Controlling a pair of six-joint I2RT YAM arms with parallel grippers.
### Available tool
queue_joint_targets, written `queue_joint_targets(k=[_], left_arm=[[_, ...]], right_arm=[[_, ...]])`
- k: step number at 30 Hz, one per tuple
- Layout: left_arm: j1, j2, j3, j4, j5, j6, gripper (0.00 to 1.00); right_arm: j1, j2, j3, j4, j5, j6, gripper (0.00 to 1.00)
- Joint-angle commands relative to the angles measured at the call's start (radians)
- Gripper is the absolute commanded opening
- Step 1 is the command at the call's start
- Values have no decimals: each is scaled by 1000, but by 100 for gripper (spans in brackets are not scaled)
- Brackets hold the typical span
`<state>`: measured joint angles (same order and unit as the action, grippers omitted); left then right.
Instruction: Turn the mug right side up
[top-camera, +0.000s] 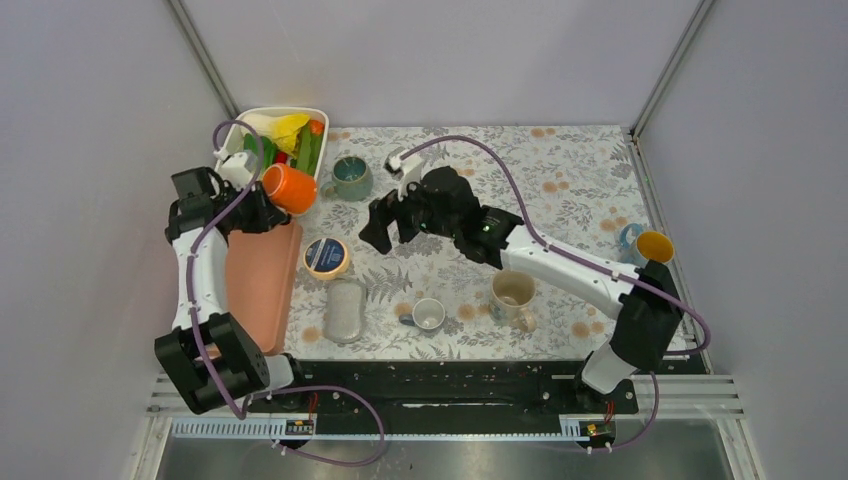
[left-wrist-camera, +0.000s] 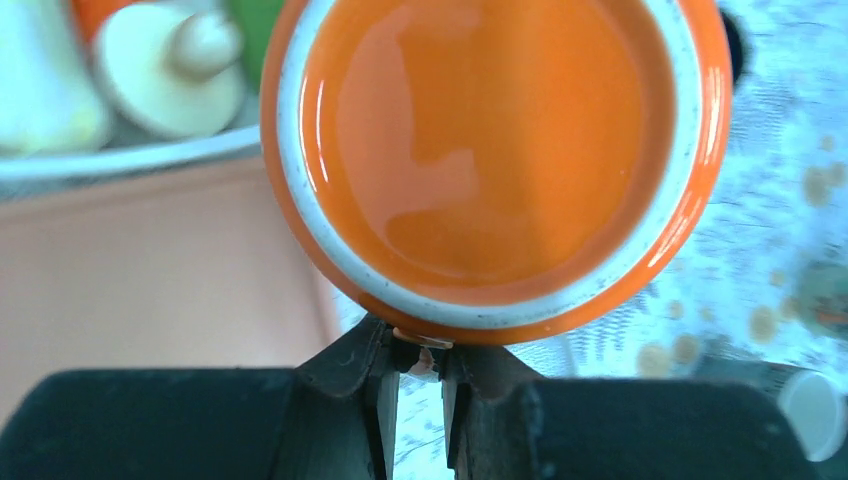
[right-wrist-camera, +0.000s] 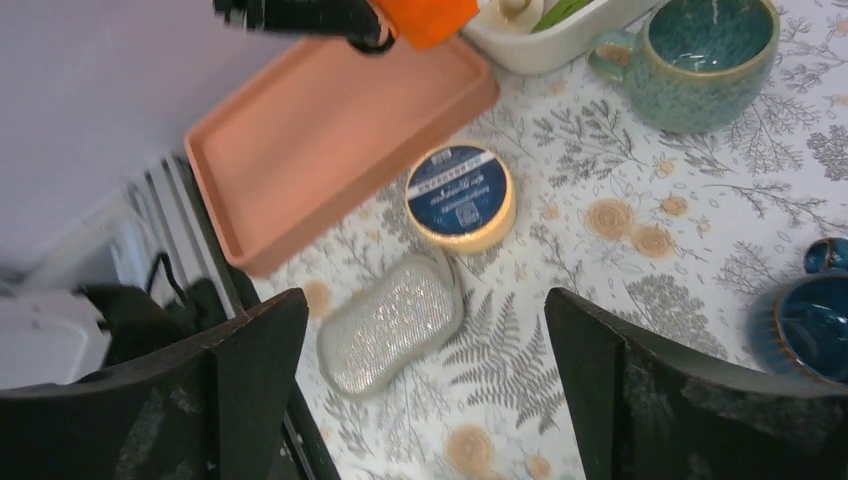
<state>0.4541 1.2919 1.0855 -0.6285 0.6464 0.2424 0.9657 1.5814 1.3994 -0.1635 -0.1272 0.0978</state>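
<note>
Orange mug (left-wrist-camera: 490, 150), handle pinched between the closed left fingers (left-wrist-camera: 365, 400), base facing the wrist, held off the worktop (top-camera: 560, 190). Roll until the mouth faces up; lower base flat before releasing. Right fingers (right-wrist-camera: 250, 370) spread, empty.

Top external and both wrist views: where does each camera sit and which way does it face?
Top external: above and behind the bases, looking down on the floral table; left arm and right arm show.
Left wrist: on the left arm, looking past its jaws, shut on the handle, at the underside of the orange mug.
Right wrist: on the right arm, looking down at the pink tray, blue tin and sponge; open jaws at bottom.
Shared: all three show the orange mug and pink tray.
</note>
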Motion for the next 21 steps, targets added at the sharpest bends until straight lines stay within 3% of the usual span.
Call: queue_joint_targets(k=[1, 3, 8, 14, 17, 21], left_arm=[[-133, -32, 105, 43, 155, -146, 0], [-198, -39, 128, 44, 171, -173, 0], [-364, -68, 179, 43, 195, -216, 0], [-447, -61, 205, 43, 254, -268, 0], [-508, -63, 195, 43, 269, -265, 0], [-532, -59, 167, 48, 300, -265, 0]], right_arm=[[-113, 58, -71, 417, -150, 476, 99], [-152, 67, -119, 557, -172, 576, 99], [-180, 82, -144, 706, -197, 640, 99], [-185, 98, -153, 840, -253, 712, 96], [-188, 112, -150, 939, -297, 760, 86], [-189, 100, -174, 1069, -293, 782, 47]])
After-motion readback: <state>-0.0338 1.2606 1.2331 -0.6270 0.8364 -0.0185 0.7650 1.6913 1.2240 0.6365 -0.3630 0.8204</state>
